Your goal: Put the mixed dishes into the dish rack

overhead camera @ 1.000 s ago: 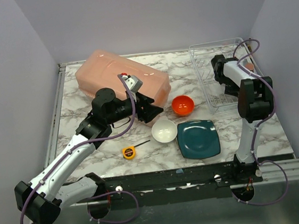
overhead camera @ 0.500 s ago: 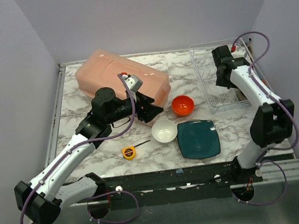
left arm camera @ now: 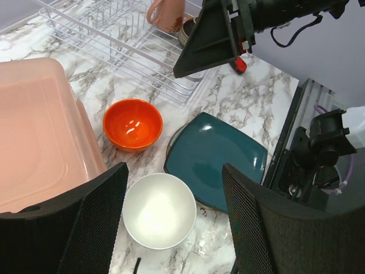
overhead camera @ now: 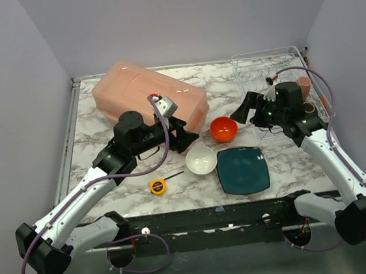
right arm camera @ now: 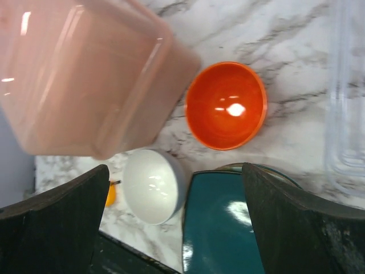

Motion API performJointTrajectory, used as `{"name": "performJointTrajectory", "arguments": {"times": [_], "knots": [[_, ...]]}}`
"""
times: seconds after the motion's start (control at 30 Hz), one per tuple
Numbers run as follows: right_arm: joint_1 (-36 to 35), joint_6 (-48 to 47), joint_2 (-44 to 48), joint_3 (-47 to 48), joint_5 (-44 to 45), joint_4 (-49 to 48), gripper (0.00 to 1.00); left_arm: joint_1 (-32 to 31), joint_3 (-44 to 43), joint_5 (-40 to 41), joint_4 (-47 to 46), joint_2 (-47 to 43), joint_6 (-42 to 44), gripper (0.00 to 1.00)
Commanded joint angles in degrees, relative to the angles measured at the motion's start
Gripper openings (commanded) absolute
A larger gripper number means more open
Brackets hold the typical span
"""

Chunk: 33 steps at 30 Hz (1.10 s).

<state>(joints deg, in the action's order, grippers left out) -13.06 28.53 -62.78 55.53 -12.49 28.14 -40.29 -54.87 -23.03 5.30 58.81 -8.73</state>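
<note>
1. a white marble table (overhead camera: 290, 158) with grey veins sits inside plain lilac walls, and both arms reach in from its near edge.
2. the dish rack (overhead camera: 261, 70) stands at the far right corner. a pinkish mug (overhead camera: 304, 86) is upright inside it on the right side, with a dark bowl (left arm camera: 186, 33) just beside the mug.
3. a big pink tub (overhead camera: 139, 92) takes up the far left-centre of the table.
4. the orange bowl (overhead camera: 223, 128) sits upright on the marble between the tub and the rack, near the tub's right corner.
5. the white bowl (overhead camera: 200, 159) is upright and closer to the arms than the orange one. it is right at the left edge of the teal plate (overhead camera: 242, 169); whether they touch cannot be told.
6. the teal plate lies flat, and a pale round rim (left arm camera: 173, 138) peeks out from under its edge.
7. a yellow tape measure (overhead camera: 157, 186) lies to the left of the white bowl, apart from it.
8. the left gripper (overhead camera: 189, 135) hovers by the tub's near side, above the white bowl. its fingers are apart with nothing between them.
9. the right gripper (overhead camera: 241, 112) hangs at the rack's near left corner, pointing towards the orange bowl. its fingers are spread wide and empty.
</note>
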Motion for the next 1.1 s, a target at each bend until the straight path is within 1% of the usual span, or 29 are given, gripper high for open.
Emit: {"name": "performJointTrajectory", "arguments": {"times": [0.0, 0.13, 0.27, 0.37, 0.5, 0.6, 0.67, 0.73, 0.87, 0.9, 0.93, 1.0, 1.07], "knots": [[0.0, 3.2, 3.3, -0.6, -14.5, -8.0, 1.00, -0.7, 0.2, 5.1, -1.6, -0.1, 1.2, 0.68], [0.0, 2.4, 6.4, -0.7, -14.7, -7.1, 1.00, -0.6, -5.8, 8.9, 4.1, 2.4, -3.9, 0.68], [0.0, 1.6, 7.1, -0.9, -15.5, -6.5, 1.00, -0.6, -5.6, 14.7, 6.7, 1.8, -15.0, 0.67], [0.0, 0.9, 7.2, -0.4, -15.9, -5.6, 1.00, -0.7, -0.1, 20.2, 7.8, -1.5, -26.6, 0.64], [0.0, 0.4, 7.7, -1.3, -17.7, -6.3, 1.00, -0.7, 9.1, 25.4, 5.9, -7.2, -40.0, 0.61], [0.0, 0.1, 8.1, -2.2, -18.4, -6.3, 1.00, -1.5, 13.1, 28.0, 7.3, -10.1, -48.1, 0.61], [0.0, -0.1, 8.2, -2.7, -18.6, -6.4, 1.00, -2.8, 15.6, 29.6, 7.4, -10.4, -51.8, 0.61], [0.0, -0.3, 8.3, -2.8, -18.4, -6.6, 1.00, -4.9, 16.9, 31.2, 7.4, -9.1, -54.3, 0.61], [0.1, -0.4, 8.2, -3.2, -18.6, -6.8, 1.00, -7.6, 16.9, 31.4, 7.9, -2.3, -58.9, 0.61], [0.0, -0.5, 8.3, -3.2, -18.4, -6.4, 1.00, -8.2, 16.9, 31.3, 7.8, -0.5, -60.3, 0.60], [0.1, -0.7, 8.6, -3.3, -18.1, -6.0, 1.00, -9.0, 17.2, 31.8, 7.3, 0.8, -61.0, 0.56], [0.0, -0.7, 9.3, -3.8, -17.8, -5.8, 1.00, -11.2, 18.0, 35.1, 6.0, 2.6, -62.8, 0.53], [0.0, -1.1, 9.7, -3.8, -17.3, -5.2, 1.00, -13.0, 19.2, 38.5, 5.3, 3.6, -65.3, 0.53]]}}
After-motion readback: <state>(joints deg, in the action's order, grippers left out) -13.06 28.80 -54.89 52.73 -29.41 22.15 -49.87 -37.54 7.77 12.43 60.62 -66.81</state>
